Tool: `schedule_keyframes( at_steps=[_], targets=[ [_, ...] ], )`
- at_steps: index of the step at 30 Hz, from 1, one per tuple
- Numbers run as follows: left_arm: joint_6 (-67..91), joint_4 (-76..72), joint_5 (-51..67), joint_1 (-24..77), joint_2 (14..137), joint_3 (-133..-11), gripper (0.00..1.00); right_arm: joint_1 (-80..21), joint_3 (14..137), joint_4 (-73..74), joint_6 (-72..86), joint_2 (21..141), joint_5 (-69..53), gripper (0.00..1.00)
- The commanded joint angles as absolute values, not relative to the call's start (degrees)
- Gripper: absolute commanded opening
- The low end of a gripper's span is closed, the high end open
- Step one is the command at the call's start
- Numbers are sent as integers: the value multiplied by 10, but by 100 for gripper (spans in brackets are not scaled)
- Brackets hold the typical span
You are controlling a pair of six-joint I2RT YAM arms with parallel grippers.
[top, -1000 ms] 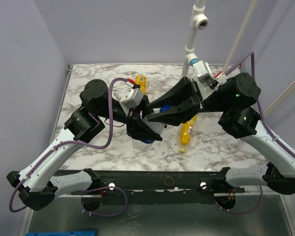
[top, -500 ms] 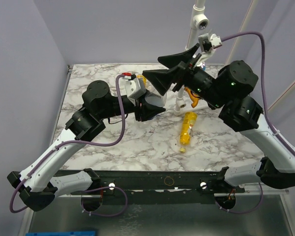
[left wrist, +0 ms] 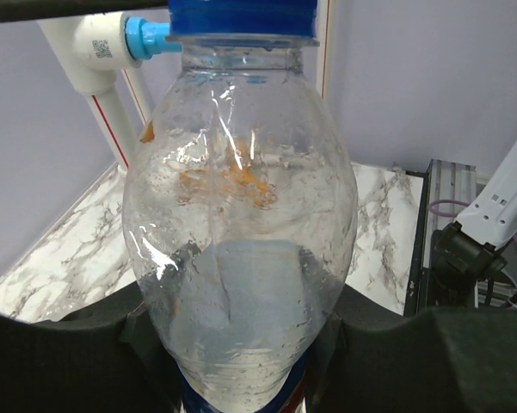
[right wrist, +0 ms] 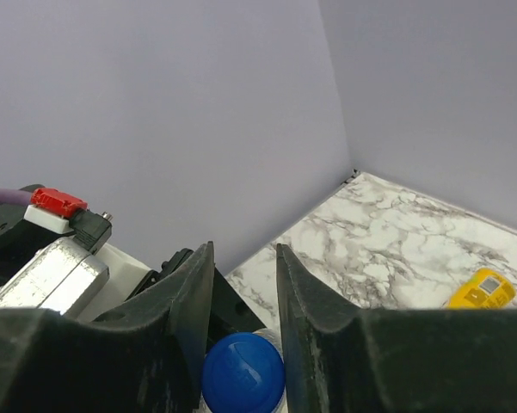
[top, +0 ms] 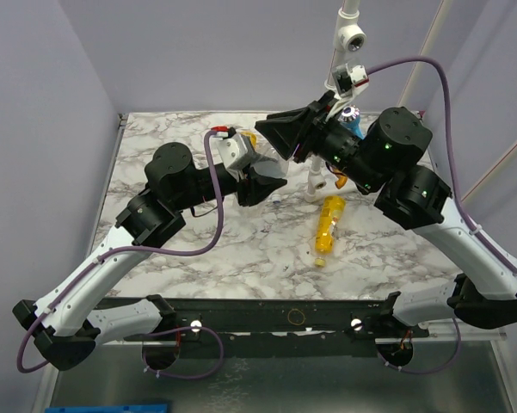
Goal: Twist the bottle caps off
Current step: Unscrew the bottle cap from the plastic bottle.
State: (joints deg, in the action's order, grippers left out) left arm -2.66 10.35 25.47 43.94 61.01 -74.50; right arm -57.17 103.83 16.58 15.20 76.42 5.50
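My left gripper (top: 264, 184) (left wrist: 241, 353) is shut on the lower body of the clear Pepsi bottle (left wrist: 241, 198) and holds it raised off the marble table (top: 181, 138). Its blue cap (left wrist: 241, 15) (right wrist: 243, 372) sits on the neck. My right gripper (top: 286, 138) (right wrist: 244, 297) reaches the bottle's top, with a finger (right wrist: 192, 310) on each side of the blue cap, closed against it. In the top view the arms hide most of this bottle. A yellow-orange bottle (top: 329, 225) lies on the table to the right. Its cap is in view at the near end.
A white pole stand (top: 315, 184) with a blue fitting (left wrist: 144, 36) stands at the back middle, close behind the grippers. A yellow object (right wrist: 482, 288) lies on the far marble. Purple walls close in the left and back; a black rail (top: 275, 314) runs along the near edge.
My left gripper moved and tilted the Pepsi bottle high over the table. My right gripper swung back, then narrowed its jaws around the blue cap.
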Motion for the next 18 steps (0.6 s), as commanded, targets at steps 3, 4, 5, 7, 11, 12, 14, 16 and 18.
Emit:
schedule_keyframes(
  at_steps=[3,4,5,7,11,12,14,16,18],
  targets=[
    [-24,80,226,438,601,-742,0,-572,1023,155,163,759,59,43],
    [-23,78,224,439,602,-743,0,-572,1020,153,163,758,60,46],
    [-22,77,223,439,603,-744,0,-573,1018,151,164,757,61,46],
    [-22,76,222,439,603,-744,0,-572,1014,146,164,754,61,41],
    [-15,73,220,439,603,-746,0,-572,1013,140,165,751,59,22],
    [-13,73,223,439,603,-746,0,-572,1013,139,163,750,60,14],
    [-9,74,230,439,602,-746,0,-573,1015,135,160,749,56,2],
    [-5,74,239,439,601,-745,0,-572,1018,131,152,746,49,1],
    [-3,74,256,439,601,-744,0,-572,1015,120,141,739,31,1]
  ],
)
